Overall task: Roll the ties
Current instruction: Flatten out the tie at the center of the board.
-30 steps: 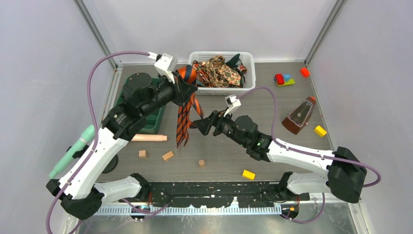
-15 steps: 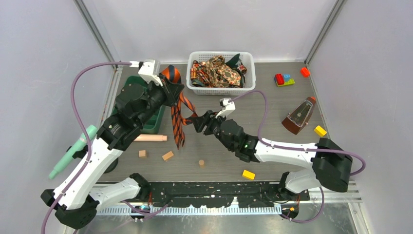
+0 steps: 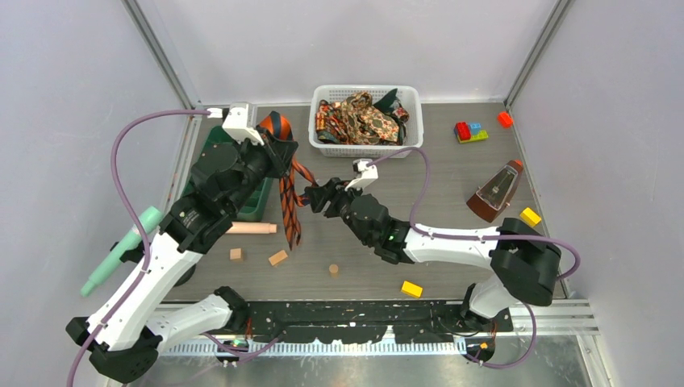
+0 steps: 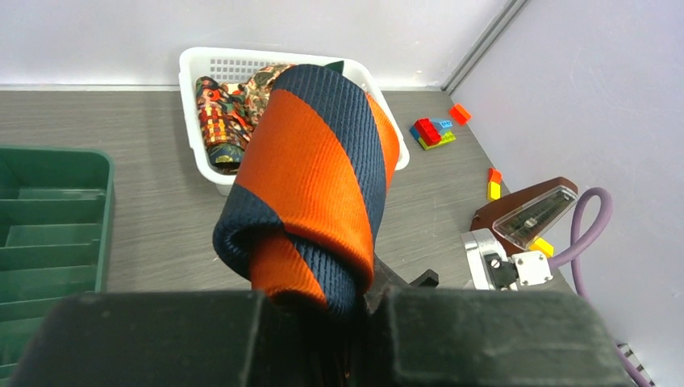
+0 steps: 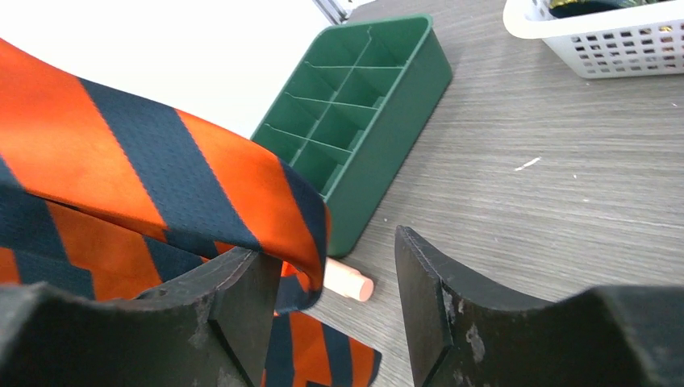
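Observation:
My left gripper (image 3: 278, 145) is shut on the orange-and-dark striped tie (image 3: 288, 205) and holds it raised. The tie's top loops over the jaws (image 4: 310, 173) and both tails hang to the table. My right gripper (image 3: 310, 196) is open, right beside the hanging tie. In the right wrist view the striped tie (image 5: 161, 177) drapes over the left finger (image 5: 234, 310), with the gap between the fingers partly covered. Paisley and dark green ties (image 3: 363, 117) lie bunched in the white mesh basket (image 3: 367, 148).
A green divided tray (image 3: 254, 197) stands left of the tie, with a pink cylinder (image 3: 246, 228) and wooden blocks (image 3: 277, 257) in front. A metronome (image 3: 496, 192), yellow blocks (image 3: 412, 289) and coloured bricks (image 3: 470, 131) lie right. A mint tool (image 3: 121, 250) lies far left.
My left gripper has carried the striped tie leftward. My right gripper has followed to the left, staying beside the hanging tails.

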You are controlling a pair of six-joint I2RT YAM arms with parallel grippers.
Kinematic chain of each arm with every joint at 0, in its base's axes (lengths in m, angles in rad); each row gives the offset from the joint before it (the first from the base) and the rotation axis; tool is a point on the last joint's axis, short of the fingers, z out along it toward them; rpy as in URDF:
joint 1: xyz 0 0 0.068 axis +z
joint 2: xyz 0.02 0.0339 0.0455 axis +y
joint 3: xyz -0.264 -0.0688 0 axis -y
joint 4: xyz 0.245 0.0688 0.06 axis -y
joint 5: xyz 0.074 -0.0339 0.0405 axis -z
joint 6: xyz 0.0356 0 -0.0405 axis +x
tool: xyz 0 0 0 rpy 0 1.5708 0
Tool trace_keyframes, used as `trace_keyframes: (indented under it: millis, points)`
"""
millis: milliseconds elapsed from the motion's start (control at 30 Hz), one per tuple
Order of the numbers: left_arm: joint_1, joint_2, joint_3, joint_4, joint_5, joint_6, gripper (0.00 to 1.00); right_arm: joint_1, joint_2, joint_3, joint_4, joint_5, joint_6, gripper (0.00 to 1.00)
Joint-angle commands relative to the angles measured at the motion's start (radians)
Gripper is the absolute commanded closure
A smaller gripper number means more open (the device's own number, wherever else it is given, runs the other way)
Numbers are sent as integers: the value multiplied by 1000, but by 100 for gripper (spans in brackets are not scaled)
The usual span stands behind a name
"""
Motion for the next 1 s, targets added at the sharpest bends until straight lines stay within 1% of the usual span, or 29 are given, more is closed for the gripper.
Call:
trace_keyframes:
  millis: [0,167,267,333,433,533,567,600,633,667,700,767,833,867,967]
  points:
    - [5,-17,4,49,-37,-23,100,15,25,70,96,26,-10,40]
    - [4,-21,1,48,-41,-26,100,26,54,89,108,40,-25,40]
    - [5,-26,4,42,-49,-22,100,28,55,89,82,107,-16,46]
    - [5,-29,4,42,-53,-21,100,30,48,83,51,182,-2,51]
    - [5,-30,-1,43,-52,-21,100,30,36,73,1,290,14,62]
    - [4,-31,-16,49,-43,-25,100,30,1,62,-17,328,-4,71]
    - [4,-32,-25,52,-37,-26,100,30,-11,60,-30,335,-9,76]
    - [3,-33,-34,55,-33,-29,100,31,-39,61,-43,338,-22,79]
    - [4,-36,-46,58,-31,-32,100,32,-57,63,-72,345,-31,83]
    - [5,-37,-55,62,-27,-34,100,33,-97,69,-94,352,-47,85]
    - [4,-40,-64,64,-23,-38,100,37,-120,73,-145,369,-53,89]
    - [5,-43,-84,75,-12,-44,99,42,-194,84,-223,402,-72,94]
    - [4,-45,-106,95,2,-57,96,46,-307,95,-301,434,-82,99]
    - [5,-45,-118,108,14,-64,95,47,-334,108,-358,456,-85,99]
    - [4,-30,-146,158,72,-89,88,47,-447,148,-457,484,-113,100]
